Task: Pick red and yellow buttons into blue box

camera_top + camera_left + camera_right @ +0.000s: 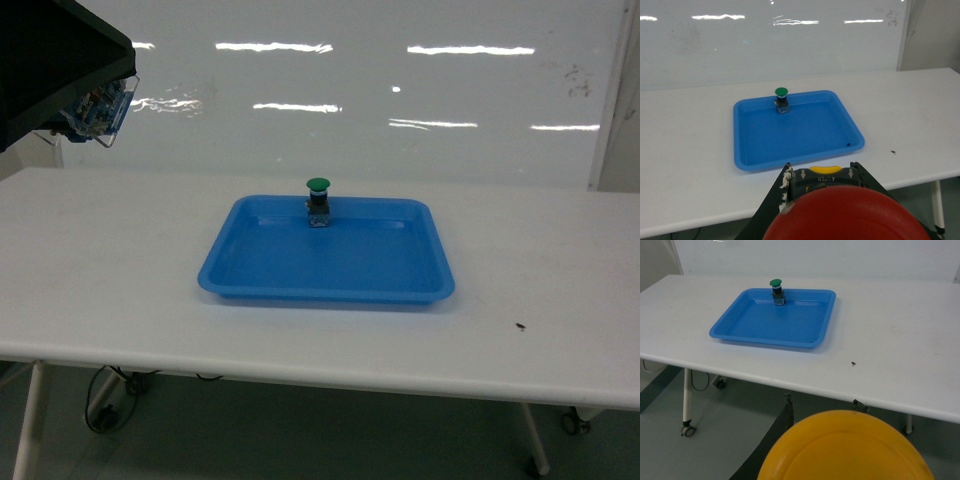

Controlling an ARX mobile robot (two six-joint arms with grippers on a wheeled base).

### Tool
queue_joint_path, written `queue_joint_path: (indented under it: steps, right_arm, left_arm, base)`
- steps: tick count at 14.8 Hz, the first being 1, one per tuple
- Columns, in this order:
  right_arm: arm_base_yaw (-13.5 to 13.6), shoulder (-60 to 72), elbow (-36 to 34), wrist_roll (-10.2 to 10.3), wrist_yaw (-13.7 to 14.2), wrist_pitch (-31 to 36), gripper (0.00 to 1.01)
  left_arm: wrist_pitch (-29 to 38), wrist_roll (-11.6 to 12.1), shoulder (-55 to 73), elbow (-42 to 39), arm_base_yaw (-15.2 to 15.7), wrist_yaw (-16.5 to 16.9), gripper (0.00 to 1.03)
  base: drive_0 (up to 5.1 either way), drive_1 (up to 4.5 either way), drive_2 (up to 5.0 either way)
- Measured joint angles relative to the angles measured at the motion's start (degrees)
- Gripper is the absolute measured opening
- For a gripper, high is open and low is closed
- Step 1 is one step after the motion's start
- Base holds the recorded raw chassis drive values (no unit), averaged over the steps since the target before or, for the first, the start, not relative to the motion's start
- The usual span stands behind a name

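Observation:
The red button (840, 215) fills the bottom of the left wrist view, its cap facing the camera. My left gripper (822, 172) is shut on its black body, above the table's near edge. In the right wrist view the yellow button (845, 450) fills the bottom of the frame, and my right gripper (823, 402) is shut on it, out past the table's front edge over the floor. The blue box is mid-table. Only my left gripper shows in the head view.
The blue box, a shallow tray (230, 275), lies mid-table with a green-capped button (318, 200) standing at its far rim. My left gripper's dark housing (50, 60) hangs at the upper left of the head view. A small dark speck (519, 326) lies on the table right of the tray.

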Motion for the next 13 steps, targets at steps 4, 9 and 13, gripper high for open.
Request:
queue_joint_path:
  steps: [4, 9, 13]
  right_arm:
    - [0.0, 0.0, 0.0, 0.0, 0.1, 0.0, 0.27]
    - [0.0, 0.0, 0.0, 0.0, 0.0, 0.0, 0.27]
    - [0.0, 0.0, 0.0, 0.0, 0.0, 0.2, 0.27]
  left_arm:
    - [0.0, 0.0, 0.0, 0.0, 0.0, 0.0, 0.27]
    - [0.0, 0.0, 0.0, 0.0, -0.1, 0.1, 0.27]
    - [0.1, 0.0, -0.1, 0.0, -0.2, 0.2, 0.27]
  base:
    - [4.6, -3.91, -0.5]
    - [4.6, -3.93, -0.8]
    - [4.5, -2.54, -2.1]
